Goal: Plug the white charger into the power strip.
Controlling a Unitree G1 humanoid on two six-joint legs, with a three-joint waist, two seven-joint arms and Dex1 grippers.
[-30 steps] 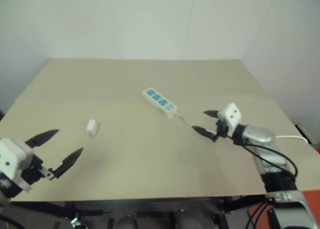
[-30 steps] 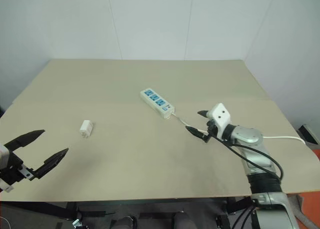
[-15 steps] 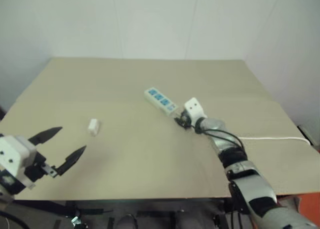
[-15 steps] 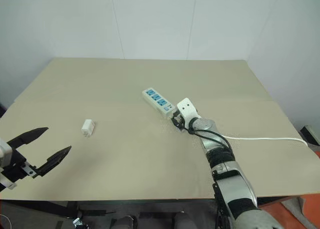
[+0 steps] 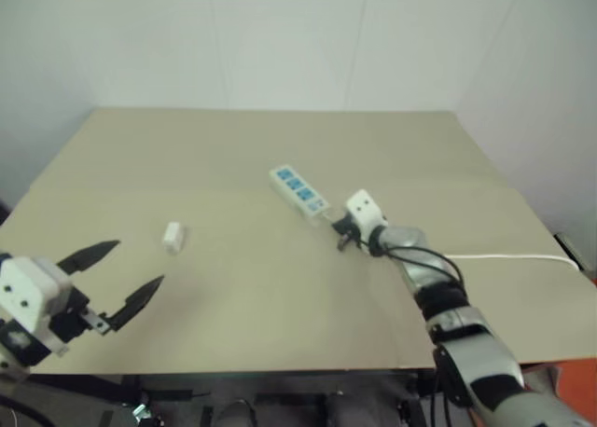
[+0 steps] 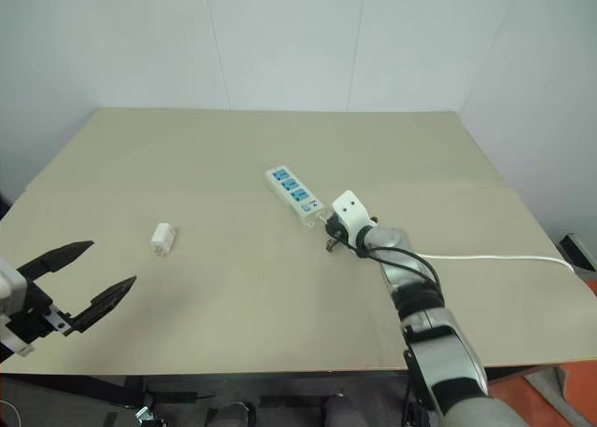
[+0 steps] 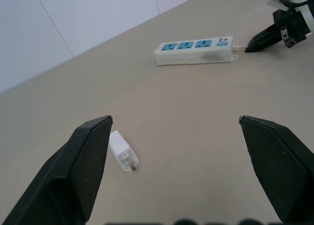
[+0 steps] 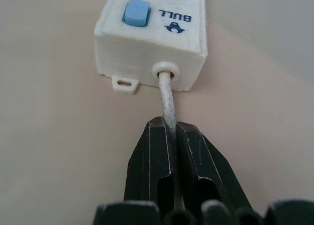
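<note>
The power strip (image 6: 294, 193) is a white bar with blue sockets, lying diagonally at mid table. Its thin white cable (image 8: 167, 95) leaves the switch end, and my right gripper (image 8: 171, 131) is shut on that cable just behind the strip. From the head, the right gripper (image 6: 329, 243) sits low on the table at the strip's near end. The white charger (image 5: 173, 236) lies on its side at the left, apart from both grippers, with its prongs showing in the left wrist view (image 7: 123, 157). My left gripper (image 5: 140, 261) hovers open near the front left, empty.
The cable (image 6: 485, 256) runs right across the tan table (image 6: 280, 334) to its right edge. Bare tabletop lies between the charger and the strip. White walls stand behind the table's far edge.
My right gripper has swung left to the strip's switch end, dropped to the table and shut on the cable. The left gripper has stayed put, open.
</note>
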